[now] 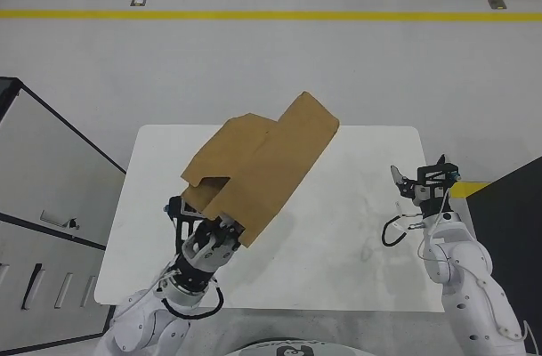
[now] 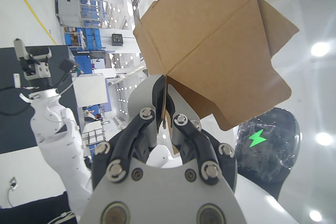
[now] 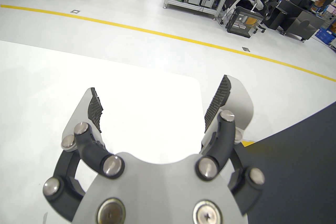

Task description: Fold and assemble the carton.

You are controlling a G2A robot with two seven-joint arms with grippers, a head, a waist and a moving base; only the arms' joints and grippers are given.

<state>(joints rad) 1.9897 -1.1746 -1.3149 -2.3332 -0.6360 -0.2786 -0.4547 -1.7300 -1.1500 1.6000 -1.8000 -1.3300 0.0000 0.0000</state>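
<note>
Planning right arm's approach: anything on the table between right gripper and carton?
Nothing; top view shows bare white table between the open right gripper and the carton.

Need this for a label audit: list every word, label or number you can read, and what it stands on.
None can be read.
The brown cardboard carton, held by the left end effector, shows bare faces.
The white table carries no marking.
Background print is too small to read.

White desk (image 1: 351,240) here, rounded corners, plain matte top, standing on a pale floor (image 1: 253,71) crossed by a yellow line (image 1: 271,15).
</note>
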